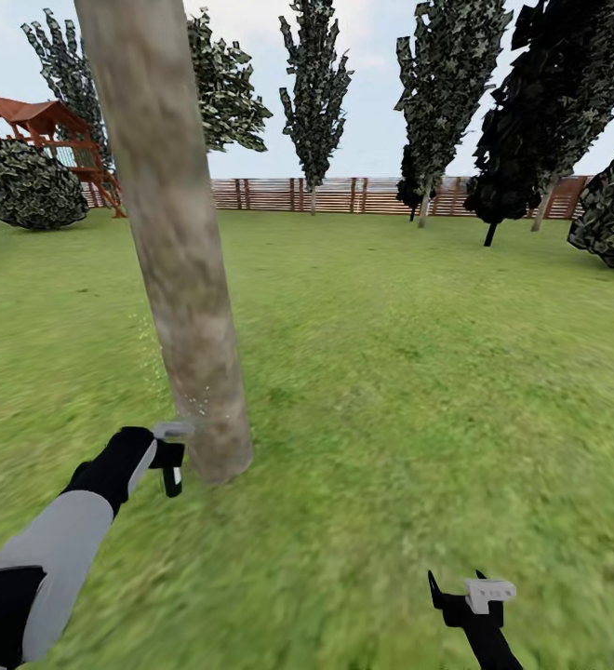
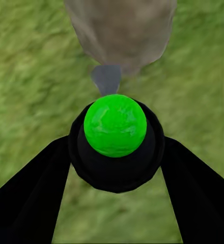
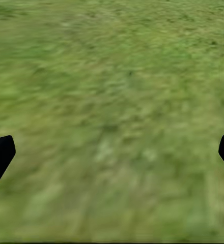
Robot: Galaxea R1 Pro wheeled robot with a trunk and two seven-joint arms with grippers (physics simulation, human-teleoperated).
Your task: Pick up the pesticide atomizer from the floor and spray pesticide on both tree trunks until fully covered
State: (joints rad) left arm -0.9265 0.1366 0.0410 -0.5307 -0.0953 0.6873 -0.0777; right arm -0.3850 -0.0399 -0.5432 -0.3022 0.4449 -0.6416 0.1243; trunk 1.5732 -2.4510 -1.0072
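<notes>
Atomizer [image 2: 115, 133] nozzle seemingly touching tree trunk [image 1: 172, 251]

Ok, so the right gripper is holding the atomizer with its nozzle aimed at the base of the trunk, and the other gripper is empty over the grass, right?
Wrong arm. The left gripper holds the atomizer, its nozzle aimed at the base of the tree trunk, as the left wrist view shows. The right gripper is the empty one, open over the grass.

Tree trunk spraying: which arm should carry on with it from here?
Left. Its gripper holds the pesticide atomizer with the nozzle at the tree trunk, and specks of pesticide show near the base. The right gripper hangs open and empty over the grass.
</notes>
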